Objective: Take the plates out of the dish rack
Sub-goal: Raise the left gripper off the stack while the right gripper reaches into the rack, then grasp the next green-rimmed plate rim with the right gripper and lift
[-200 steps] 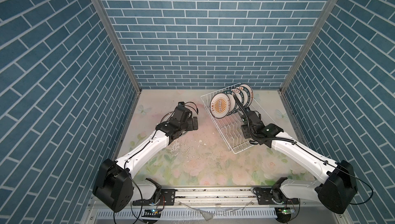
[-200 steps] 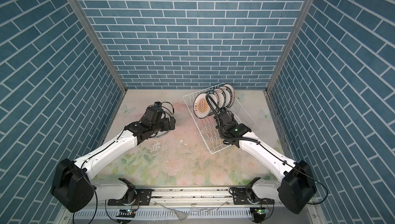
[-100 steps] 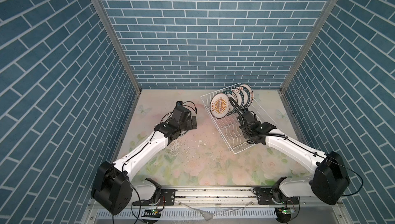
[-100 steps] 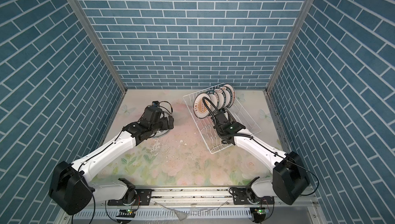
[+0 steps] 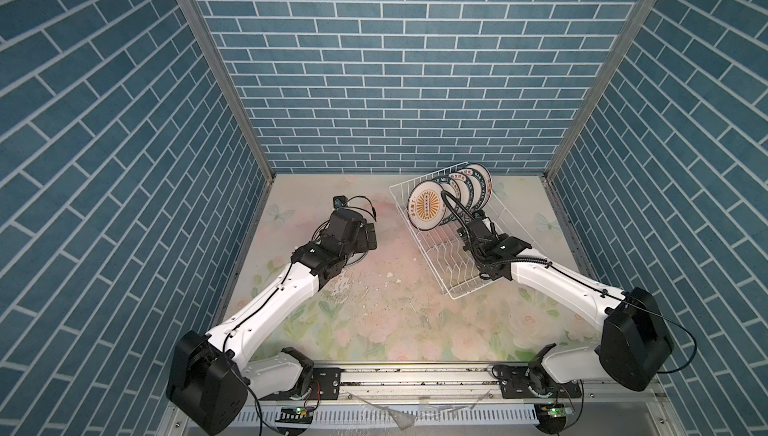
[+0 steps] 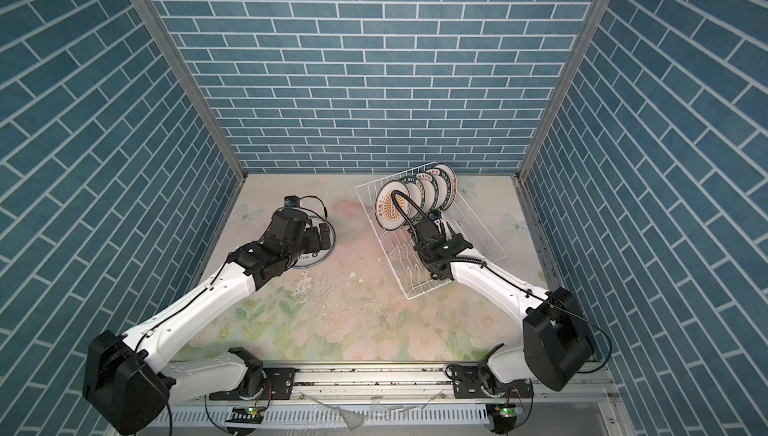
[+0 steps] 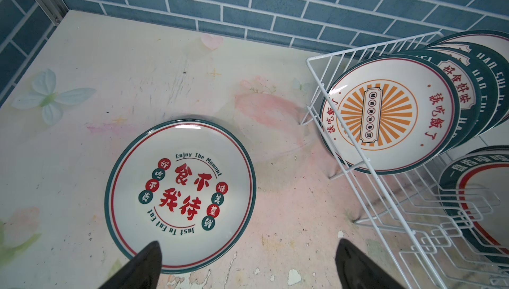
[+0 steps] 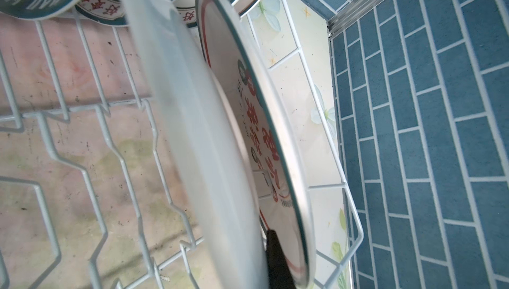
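Plates [image 5: 478, 186]: standing on edge in a close, overlapping row at one end of the dish rack, printed fronts facing down the rack's length.
Dish rack [image 5: 420, 242] [image 6: 380, 240]: sitting slantwise on the floral table [image 5: 374, 330], rows of upright prongs showing along the end away from the row.
Sunburst plate [image 5: 426, 204] [image 7: 385, 116]: heading that row at the dish rack's corner, showing orange rays and red characters through the rack's wires.
Gripped plate [image 8: 250, 108]: standing on edge inside the dish rack, just beside the row and close to the rack's side wall. Its white back blurring close to the right wrist camera.
Right gripper [image 5: 476, 226]: hanging inside the dish rack just beside the row, pinching narrow on the gripped plate's rim. Resting one black finger [image 8: 276, 260] on the far side, the other finger hiding behind the white back.
Table plate [image 7: 180, 195] [image 6: 320, 258]: lying flat and face up outside the dish rack, near its sunburst corner but apart from the wires. Showing a green rim, a red ring and red characters.
Left gripper [image 7: 248, 242] [image 6: 319, 236]: hovering over the table plate, outside the dish rack, jaws standing wide and holding nothing. Overlapping the table plate's rim with one fingertip [image 7: 150, 254] in the left wrist view.
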Tool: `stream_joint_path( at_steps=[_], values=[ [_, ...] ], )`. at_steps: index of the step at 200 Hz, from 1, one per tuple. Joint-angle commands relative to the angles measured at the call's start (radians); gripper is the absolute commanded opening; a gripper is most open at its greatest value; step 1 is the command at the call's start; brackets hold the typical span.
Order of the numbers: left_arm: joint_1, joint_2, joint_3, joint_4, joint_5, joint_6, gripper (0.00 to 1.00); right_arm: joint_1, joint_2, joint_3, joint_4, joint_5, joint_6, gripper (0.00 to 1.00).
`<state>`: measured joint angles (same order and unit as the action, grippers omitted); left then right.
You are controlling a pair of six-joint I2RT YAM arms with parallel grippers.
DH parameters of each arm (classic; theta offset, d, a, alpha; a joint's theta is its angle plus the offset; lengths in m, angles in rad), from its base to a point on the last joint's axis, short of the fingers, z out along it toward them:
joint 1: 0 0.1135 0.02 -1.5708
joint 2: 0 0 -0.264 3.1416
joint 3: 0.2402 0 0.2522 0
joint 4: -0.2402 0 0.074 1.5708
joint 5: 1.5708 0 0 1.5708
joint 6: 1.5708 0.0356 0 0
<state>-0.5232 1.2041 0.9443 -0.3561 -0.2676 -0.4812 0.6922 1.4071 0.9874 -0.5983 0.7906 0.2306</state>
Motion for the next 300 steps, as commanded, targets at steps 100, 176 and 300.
stream_joint_path(
  at_steps=[100, 176, 300],
  values=[
    [-0.005, -0.031, -0.021, -0.038, -0.074, -0.021, 0.99, 0.145, 0.061, 0.043, 0.051, 0.241, -0.069, 0.0],
    [-0.004, -0.082, -0.067, 0.002, -0.129, -0.057, 0.99, 0.218, -0.094, 0.023, 0.157, 0.351, -0.152, 0.0],
    [0.017, -0.112, -0.111, 0.054, -0.121, -0.039, 0.99, 0.297, -0.341, -0.114, 0.708, 0.152, -0.273, 0.0]
  ],
)
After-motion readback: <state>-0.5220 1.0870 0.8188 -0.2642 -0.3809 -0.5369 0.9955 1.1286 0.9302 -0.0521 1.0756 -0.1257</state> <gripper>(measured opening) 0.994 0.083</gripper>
